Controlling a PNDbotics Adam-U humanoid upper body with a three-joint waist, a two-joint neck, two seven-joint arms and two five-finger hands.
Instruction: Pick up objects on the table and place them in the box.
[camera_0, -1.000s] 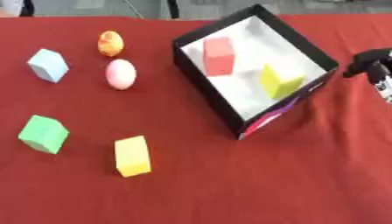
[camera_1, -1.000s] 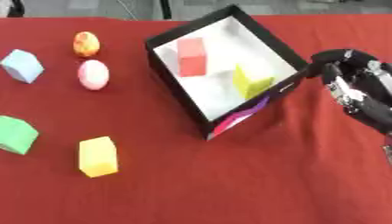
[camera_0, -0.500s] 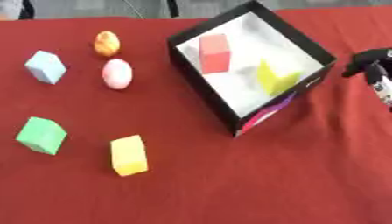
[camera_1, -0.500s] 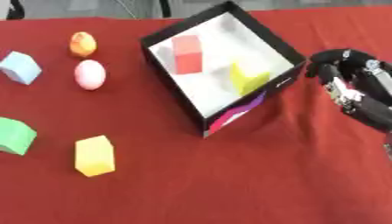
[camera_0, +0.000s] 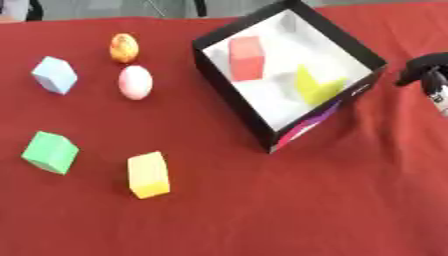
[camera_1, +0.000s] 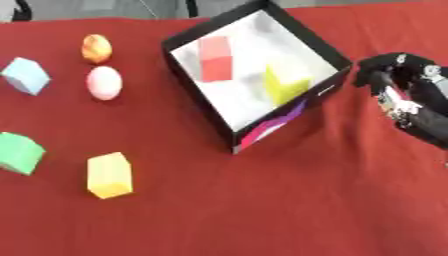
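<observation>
A black box (camera_0: 306, 127) with a white inside stands askew at the upper middle of the red table. Inside it lie a red block (camera_0: 247, 59) and a yellow-green block (camera_0: 313, 86). To its left on the cloth lie an orange egg (camera_0: 124, 47), a pale pink egg (camera_0: 136, 82), a light blue cube (camera_0: 54, 75), a green cube (camera_0: 50, 152) and a yellow block (camera_0: 149, 175). My right hand (camera_1: 407, 95) hovers just right of the box's right corner, fingers curled, with nothing seen in it. My left hand shows in no view.
The red cloth (camera_0: 262, 215) covers the whole table, with bare cloth across the front and at the right. Dark shapes stand beyond the far edge at the top.
The whole picture has shifted slightly, so the camera has moved. My right hand stays beside the box's right corner; the blocks and eggs lie as before.
</observation>
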